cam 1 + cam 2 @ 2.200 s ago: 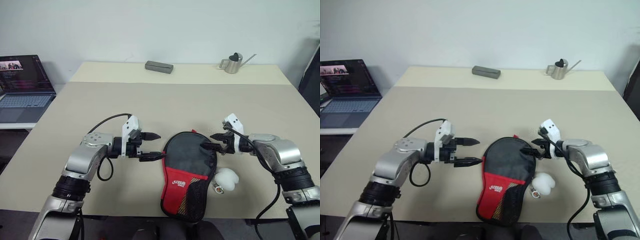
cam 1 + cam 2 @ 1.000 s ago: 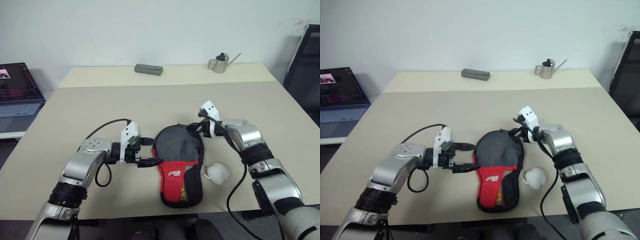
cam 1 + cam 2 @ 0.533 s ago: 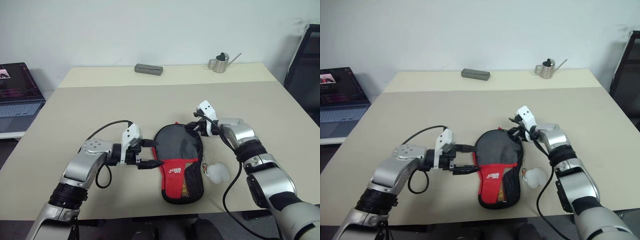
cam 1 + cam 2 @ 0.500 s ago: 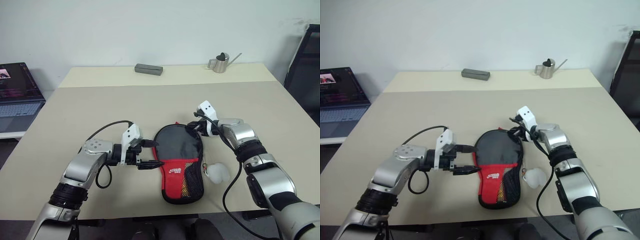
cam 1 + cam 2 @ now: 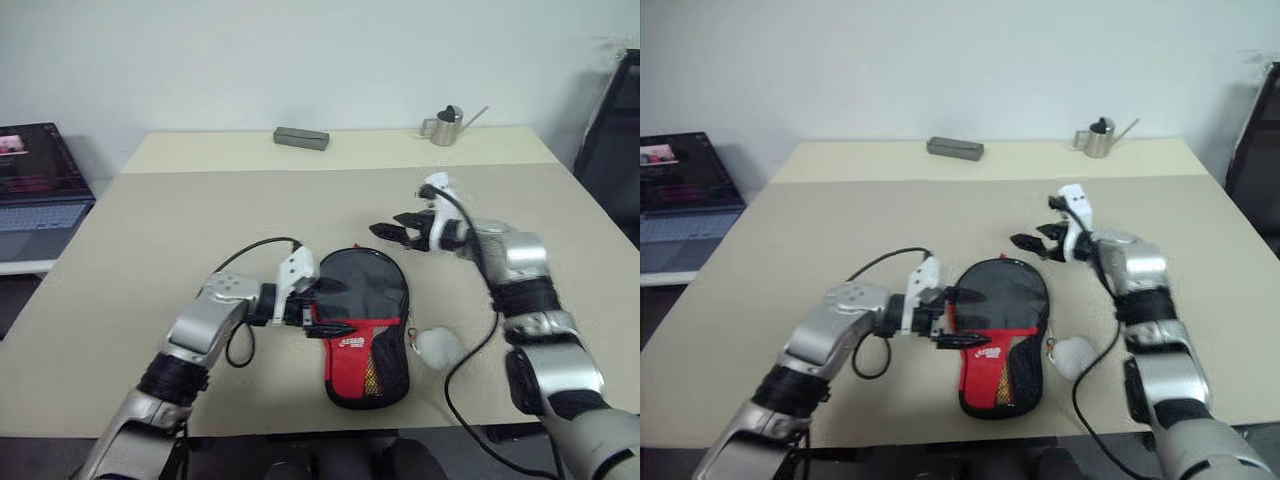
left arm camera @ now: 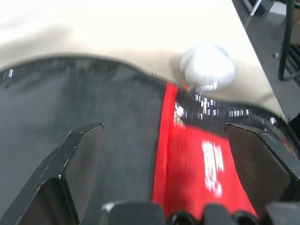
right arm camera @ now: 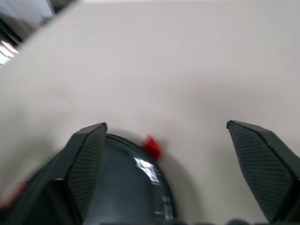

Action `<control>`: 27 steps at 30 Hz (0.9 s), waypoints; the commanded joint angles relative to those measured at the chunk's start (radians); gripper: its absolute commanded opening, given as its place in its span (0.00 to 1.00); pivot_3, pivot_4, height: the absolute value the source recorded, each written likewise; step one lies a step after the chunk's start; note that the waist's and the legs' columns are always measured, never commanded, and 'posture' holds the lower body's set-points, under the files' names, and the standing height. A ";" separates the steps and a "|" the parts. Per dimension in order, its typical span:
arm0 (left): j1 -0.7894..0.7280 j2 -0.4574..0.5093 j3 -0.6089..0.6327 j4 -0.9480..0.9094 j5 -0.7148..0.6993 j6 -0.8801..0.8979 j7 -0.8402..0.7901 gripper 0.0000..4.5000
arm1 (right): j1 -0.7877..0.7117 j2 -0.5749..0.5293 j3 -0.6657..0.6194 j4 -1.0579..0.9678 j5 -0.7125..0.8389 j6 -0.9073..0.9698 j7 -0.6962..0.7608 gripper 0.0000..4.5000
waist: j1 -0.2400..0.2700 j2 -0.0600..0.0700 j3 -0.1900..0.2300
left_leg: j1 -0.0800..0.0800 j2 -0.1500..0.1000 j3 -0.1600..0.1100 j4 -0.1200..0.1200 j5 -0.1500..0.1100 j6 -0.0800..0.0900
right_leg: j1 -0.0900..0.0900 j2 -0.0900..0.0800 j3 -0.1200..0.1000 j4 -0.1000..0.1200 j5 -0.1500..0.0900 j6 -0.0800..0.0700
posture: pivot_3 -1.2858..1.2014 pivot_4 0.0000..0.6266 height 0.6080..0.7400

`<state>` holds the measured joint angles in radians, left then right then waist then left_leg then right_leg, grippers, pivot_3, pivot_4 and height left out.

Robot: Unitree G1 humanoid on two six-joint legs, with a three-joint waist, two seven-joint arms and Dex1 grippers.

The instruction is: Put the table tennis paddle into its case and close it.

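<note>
case (image 5: 365, 325) lies flat near the front edge of the desk (image 5: 150, 230), with its white fluffy ball (image 5: 437, 346) just beside it. left gripper (image 5: 332, 307) is spread wide at the case's left side. right gripper (image 5: 392, 224) is wide too, up above the desk past the case's far end, holding nothing.

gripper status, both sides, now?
Left gripper: open, holding nothing, fingers over the case.
Right gripper: open, holding nothing, above the table beyond the case.
</note>
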<state>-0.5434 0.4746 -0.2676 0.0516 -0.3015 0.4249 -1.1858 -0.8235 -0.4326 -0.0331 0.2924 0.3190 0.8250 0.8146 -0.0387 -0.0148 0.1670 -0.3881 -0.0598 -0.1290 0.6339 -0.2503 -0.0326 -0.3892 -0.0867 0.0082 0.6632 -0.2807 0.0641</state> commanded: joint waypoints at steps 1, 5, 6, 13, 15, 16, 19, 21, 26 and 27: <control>-0.053 -0.042 -0.038 0.046 0.040 -0.051 0.007 1.00 | 0.167 -0.174 -0.010 -0.330 0.082 0.118 0.098 1.00 | 0.011 0.000 0.000 | -0.002 0.000 -0.001 0.001 0.000 0.000 | 0.000 0.000 -0.001 -0.001 0.000 0.000 | 0.52 0.24 1.00; -0.095 -0.087 -0.065 0.122 0.077 -0.090 0.008 1.00 | 0.350 -0.356 -0.084 -0.553 0.180 0.205 0.171 1.00 | 0.009 0.001 0.001 | -0.008 -0.001 -0.002 0.009 -0.003 0.004 | -0.001 0.000 -0.004 0.000 -0.001 0.001 | 0.52 0.24 1.00; -0.104 -0.098 -0.072 0.145 0.087 -0.106 0.004 1.00 | 0.394 -0.391 -0.124 -0.599 0.222 0.238 0.187 1.00 | 0.007 0.001 0.001 | -0.008 -0.001 -0.001 0.010 -0.003 0.004 | -0.001 -0.001 -0.003 0.000 0.000 0.001 | 0.52 0.24 1.00; -0.132 -0.138 -0.104 0.258 0.145 -0.180 -0.010 1.00 | 0.615 -0.491 -0.301 -0.800 0.397 0.345 0.202 1.00 | 0.009 0.001 0.001 | -0.004 0.001 0.000 0.011 -0.003 0.005 | 0.002 0.002 -0.002 0.002 0.000 0.002 | 0.52 0.24 1.00; -0.133 -0.138 -0.110 0.284 0.161 -0.199 -0.014 1.00 | 0.645 -0.494 -0.327 -0.823 0.425 0.350 0.184 1.00 | 0.012 0.001 0.001 | -0.004 0.001 0.000 0.011 -0.003 0.005 | 0.003 0.001 -0.003 0.002 0.000 0.002 | 0.52 0.24 1.00; -0.132 -0.137 -0.110 0.301 0.169 -0.210 -0.016 1.00 | 0.648 -0.489 -0.336 -0.828 0.437 0.349 0.170 1.00 | 0.011 0.001 0.001 | -0.004 0.000 0.000 0.012 -0.003 0.005 | 0.003 0.001 -0.002 0.002 0.001 0.002 | 0.52 0.24 1.00; -0.134 -0.140 -0.105 0.352 0.186 -0.238 -0.017 1.00 | 0.651 -0.477 -0.334 -0.839 0.444 0.327 0.131 1.00 | 0.011 0.001 0.001 | -0.004 0.000 0.001 0.012 -0.003 0.005 | 0.004 0.000 -0.001 0.001 0.002 0.005 | 0.52 0.24 1.00; -0.140 -0.153 -0.102 0.383 0.191 -0.252 -0.010 1.00 | 0.651 -0.464 -0.318 -0.842 0.434 0.314 0.095 1.00 | 0.012 0.001 0.001 | -0.004 0.000 0.001 0.012 -0.003 0.005 | 0.004 0.000 -0.001 0.001 0.002 0.005 | 0.52 0.24 1.00; -0.150 -0.185 -0.104 0.432 0.200 -0.279 0.004 1.00 | 0.663 -0.456 -0.299 -0.846 0.442 0.302 0.060 1.00 | 0.013 0.001 0.001 | -0.004 0.000 0.000 0.012 -0.003 0.005 | 0.004 0.000 -0.002 0.000 0.002 0.005 | 0.52 0.24 1.00; -0.149 -0.191 -0.108 0.439 0.203 -0.284 0.002 1.00 | 0.668 -0.456 -0.295 -0.852 0.449 0.303 0.059 1.00 | 0.014 0.001 0.001 | -0.004 0.000 0.000 0.012 -0.003 0.005 | 0.004 0.000 -0.002 0.000 0.002 0.005 | 0.52 0.24 1.00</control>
<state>-0.6950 0.2939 -0.3634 0.4699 -0.1213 0.1483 -1.1880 -0.1623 -0.8884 -0.3275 -0.5275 0.7403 1.1425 0.8765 -0.0251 -0.0142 0.1676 -0.3921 -0.0603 -0.1290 0.6459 -0.2531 -0.0279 -0.3849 -0.0870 0.0065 0.6634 -0.2788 0.0689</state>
